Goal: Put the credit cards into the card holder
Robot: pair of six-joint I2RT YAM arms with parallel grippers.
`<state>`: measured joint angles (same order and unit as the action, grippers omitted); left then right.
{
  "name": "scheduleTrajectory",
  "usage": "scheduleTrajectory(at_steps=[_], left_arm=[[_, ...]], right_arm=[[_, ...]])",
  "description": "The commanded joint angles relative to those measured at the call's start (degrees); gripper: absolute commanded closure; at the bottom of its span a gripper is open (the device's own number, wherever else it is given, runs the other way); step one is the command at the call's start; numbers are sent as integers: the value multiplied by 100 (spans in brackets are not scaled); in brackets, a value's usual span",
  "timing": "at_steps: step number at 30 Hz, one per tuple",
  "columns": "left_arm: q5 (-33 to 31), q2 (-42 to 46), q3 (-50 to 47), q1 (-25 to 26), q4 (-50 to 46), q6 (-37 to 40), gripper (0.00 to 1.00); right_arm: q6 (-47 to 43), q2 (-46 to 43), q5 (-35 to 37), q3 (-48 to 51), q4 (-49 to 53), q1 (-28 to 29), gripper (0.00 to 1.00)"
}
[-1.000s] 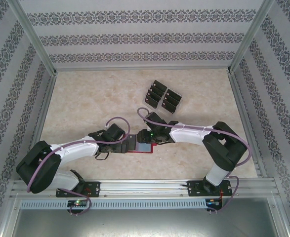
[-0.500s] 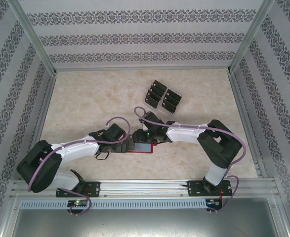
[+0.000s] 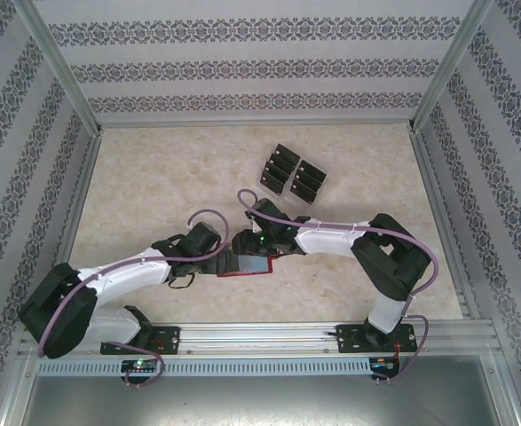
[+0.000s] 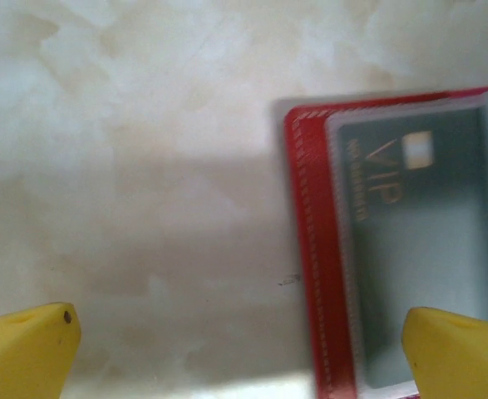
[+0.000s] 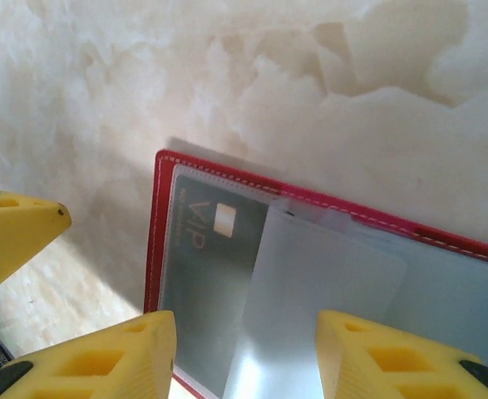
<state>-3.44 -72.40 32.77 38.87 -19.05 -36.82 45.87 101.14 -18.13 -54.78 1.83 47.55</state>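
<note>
— Where does the card holder [image 3: 253, 266] lie?

— It lies open and flat on the marbled table [image 3: 153, 177], toward the near edge, with its grey-blue inside facing up. The two arms reach in over it from either side.

— And the credit cards [image 3: 285, 164]?

— The black ones stand in two rows in a clear stand [image 3: 262, 184] farther back on the table, well apart from the red holder. One dark VIP card [image 4: 393, 241] sits inside a clear pocket [image 5: 170, 249] at the end of the holder nearest the left gripper [image 4: 242, 356].

— How does that gripper stand?

— Its yellow fingers are spread wide. In the left wrist view one fingertip hangs over bare table and the other over the corner of the holder. Whether it touches the red edge cannot be told.

— The right gripper [image 5: 245, 353]?

— Its jaws stand partly apart, low over the holder's inside. A pale glossy sheet [image 5: 310, 283] lies beside the VIP card and runs under one finger. Whether that sheet is a card or a plastic sleeve cannot be told, nor whether the finger presses on it.
</note>
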Motion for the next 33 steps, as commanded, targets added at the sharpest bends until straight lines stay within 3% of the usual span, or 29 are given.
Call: scheduleTrajectory(at_steps=[1,15,27,33], left_arm=[[-99,362,-78,-55,-161,-143,0],[167,871,-267,-55,-123,-73,0],[651,1352,-823,-53,806,-326,0],[199,2206,-1183,-55,684,-788,0]], right_arm=[[80,149,-83,-177,-53,105,52],[141,484,-109,-560,-25,314,52],[296,582,-77,-803,-22,490,52],[377,574,19,-815,2,527,52]])
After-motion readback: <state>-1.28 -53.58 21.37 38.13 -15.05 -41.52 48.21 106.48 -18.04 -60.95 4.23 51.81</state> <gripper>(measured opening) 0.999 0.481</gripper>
